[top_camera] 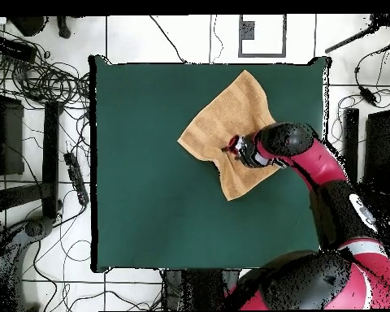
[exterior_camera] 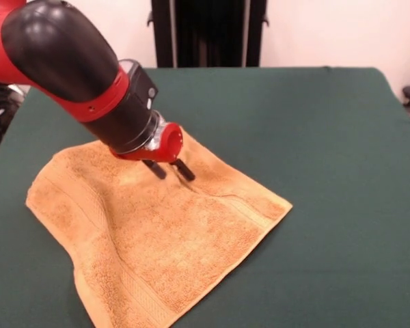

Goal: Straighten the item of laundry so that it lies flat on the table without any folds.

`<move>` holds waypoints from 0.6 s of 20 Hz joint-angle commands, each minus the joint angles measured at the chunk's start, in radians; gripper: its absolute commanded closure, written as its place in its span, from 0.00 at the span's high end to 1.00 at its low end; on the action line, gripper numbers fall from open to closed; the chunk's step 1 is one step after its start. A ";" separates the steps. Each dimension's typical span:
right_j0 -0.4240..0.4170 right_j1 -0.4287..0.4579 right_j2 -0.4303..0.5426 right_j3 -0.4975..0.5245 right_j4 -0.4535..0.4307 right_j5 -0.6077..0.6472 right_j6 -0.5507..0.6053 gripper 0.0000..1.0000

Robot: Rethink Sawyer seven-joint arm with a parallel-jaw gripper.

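Orange-tan towel (exterior_camera: 157,239) spread on the green table (exterior_camera: 314,137), mostly opened out, lying diamond-wise in the front view with one corner toward the right (exterior_camera: 287,203) and one at the left (exterior_camera: 31,195); nearest corner cut off by the lower edge of the front view; woven border bands visible along the lower left side and along the upper right side; surface not quite flat, with a faint crease running from beneath the gripper toward the right corner and a slight waviness at the left border; far corner hidden behind the red and black arm (exterior_camera: 68,61). Gripper (exterior_camera: 169,171) tilted down over the towel's upper part, two dark fingers (exterior_camera: 185,169) held a little apart, tips at or just above the cloth; nothing seen pinched between them, so apparently released, though contact with the terry impossible to confirm. From overhead, towel (top_camera: 223,122) placed in the upper right part of the table (top_camera: 149,203), one corner near the table's top edge; gripper (top_camera: 235,148) over the towel's lower right part, arm reaching in from the lower right.
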 commanded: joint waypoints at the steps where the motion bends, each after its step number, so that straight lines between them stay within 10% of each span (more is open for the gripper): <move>1: 0.019 -0.031 0.179 0.217 0.139 0.047 0.111 1.00; 12: -0.005 -0.044 0.239 0.300 0.240 0.028 0.085 1.00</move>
